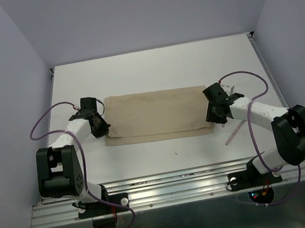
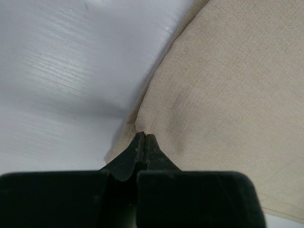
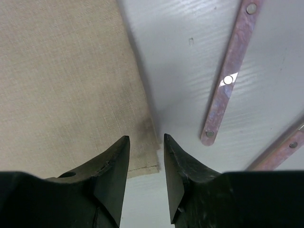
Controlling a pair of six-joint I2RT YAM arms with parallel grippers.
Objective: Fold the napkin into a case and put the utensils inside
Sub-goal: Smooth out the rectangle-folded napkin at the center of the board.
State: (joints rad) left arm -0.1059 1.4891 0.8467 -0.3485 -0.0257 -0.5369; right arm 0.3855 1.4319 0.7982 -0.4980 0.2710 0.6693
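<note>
On the white table (image 1: 156, 66) the napkin (image 1: 155, 114) lies flat at centre, a wide folded oblong. At its 9 o'clock edge the left gripper (image 2: 142, 138) has its fingers pressed fully together, tips at the hem. At 3 o'clock the right gripper (image 3: 146, 140) stands narrowly parted over the corner, holding nothing. The utensils (image 3: 229, 76) lie just beyond, toward 4 o'clock.

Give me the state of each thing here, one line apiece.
napkin: folded into a flat oblong, lying on the table.
left gripper: shut on the napkin's left edge.
right gripper: open, astride the napkin's right corner.
utensils: lying on the table beside the napkin, not inside it.
</note>
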